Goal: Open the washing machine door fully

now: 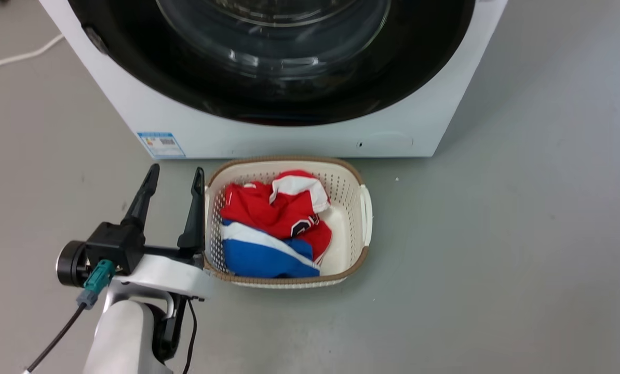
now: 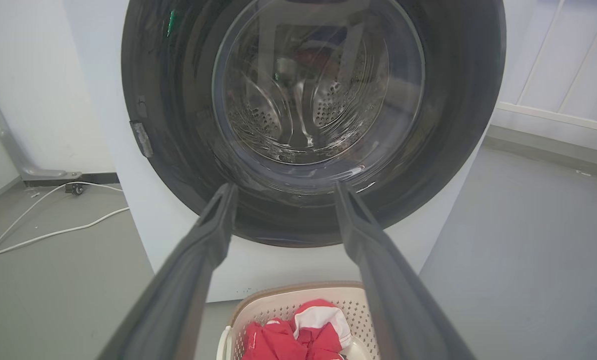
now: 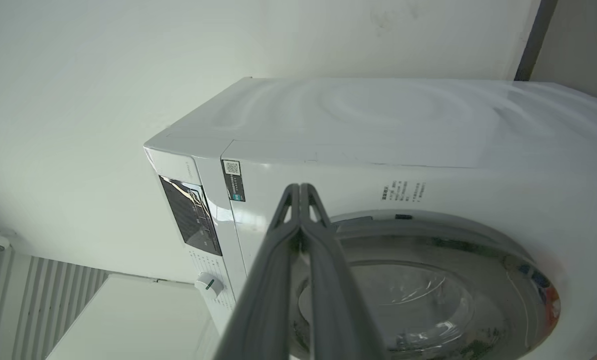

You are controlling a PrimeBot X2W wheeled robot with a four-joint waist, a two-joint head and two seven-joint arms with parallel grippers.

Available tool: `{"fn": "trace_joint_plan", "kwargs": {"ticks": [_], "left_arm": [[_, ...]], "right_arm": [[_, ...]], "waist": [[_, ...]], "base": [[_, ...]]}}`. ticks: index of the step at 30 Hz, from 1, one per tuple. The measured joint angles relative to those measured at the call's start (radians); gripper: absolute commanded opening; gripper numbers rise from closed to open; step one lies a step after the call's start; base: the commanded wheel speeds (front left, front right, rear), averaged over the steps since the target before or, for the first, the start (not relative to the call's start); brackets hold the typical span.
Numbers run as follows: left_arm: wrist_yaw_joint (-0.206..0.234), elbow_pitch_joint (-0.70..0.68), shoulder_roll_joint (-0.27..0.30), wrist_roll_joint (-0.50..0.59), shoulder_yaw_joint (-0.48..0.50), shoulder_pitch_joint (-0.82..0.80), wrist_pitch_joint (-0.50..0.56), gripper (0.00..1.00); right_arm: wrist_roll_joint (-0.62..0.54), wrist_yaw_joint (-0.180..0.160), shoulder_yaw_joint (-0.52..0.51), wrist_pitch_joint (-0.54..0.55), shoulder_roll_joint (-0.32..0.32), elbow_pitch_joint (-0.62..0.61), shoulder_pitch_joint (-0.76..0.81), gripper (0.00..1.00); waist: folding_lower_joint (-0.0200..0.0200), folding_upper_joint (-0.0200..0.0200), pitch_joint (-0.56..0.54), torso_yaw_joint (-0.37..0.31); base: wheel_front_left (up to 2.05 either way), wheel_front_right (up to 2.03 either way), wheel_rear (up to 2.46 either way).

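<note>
Grey floor | washing machine door shut | left pincer wide open, facing door | right pincer closed, empty, near door's rim

Wide-spread left tool before washing machine door

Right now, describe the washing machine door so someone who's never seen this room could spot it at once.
Find the white washing machine behind the cream laundry basket of red and blue clothes. The washing machine door is the huge round glossy black disc on its front. Its clear bulging glass centre sets it apart from the white casing around it.
</note>
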Motion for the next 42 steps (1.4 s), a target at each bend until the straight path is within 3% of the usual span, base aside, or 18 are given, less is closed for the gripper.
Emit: {"fn": "trace_joint_plan", "kwargs": {"ticks": [5,11,16,23,29,42], "left_arm": [[0.000,-0.023,0.006,-0.007,-0.010,-0.032,0.000,1.00],[0.000,-0.035,0.008,-0.007,-0.013,-0.051,0.000,1.00],[0.000,-0.049,0.011,-0.008,-0.012,-0.068,0.000,1.00],[0.000,-0.073,0.011,-0.008,-0.016,-0.100,0.000,1.00],[0.000,-0.090,0.005,-0.007,-0.022,-0.123,0.000,1.00],[0.000,-0.095,-0.007,-0.007,-0.027,-0.143,0.000,1.00]], "right_arm": [[-0.019,0.000,0.164,0.104,-0.129,0.115,-0.238,0.00],[-0.071,0.000,0.320,0.194,-0.170,0.201,-0.426,0.00],[-0.122,0.000,0.444,0.248,-0.154,0.307,-0.607,0.00],[-0.205,0.000,0.569,0.282,-0.077,0.442,-0.810,0.00],[-0.247,0.000,0.622,0.305,-0.029,0.528,-0.923,0.00],[-0.273,0.000,0.658,0.385,-0.003,0.609,-1.013,0.00]], "waist": [[0.0000,0.0000,0.078,0.020],[0.0000,0.0000,0.130,0.034],[0.0000,0.0000,0.173,0.043],[0.0000,0.0000,0.238,0.047],[0.0000,0.0000,0.284,0.050],[0.0000,0.0000,0.335,0.063]], "base": [[0.00,0.00,0.00],[0.00,0.00,0.00],[0.00,0.00,0.00],[0.00,0.00,0.00],[0.00,0.00,0.00],[0.00,0.00,0.00]]}}
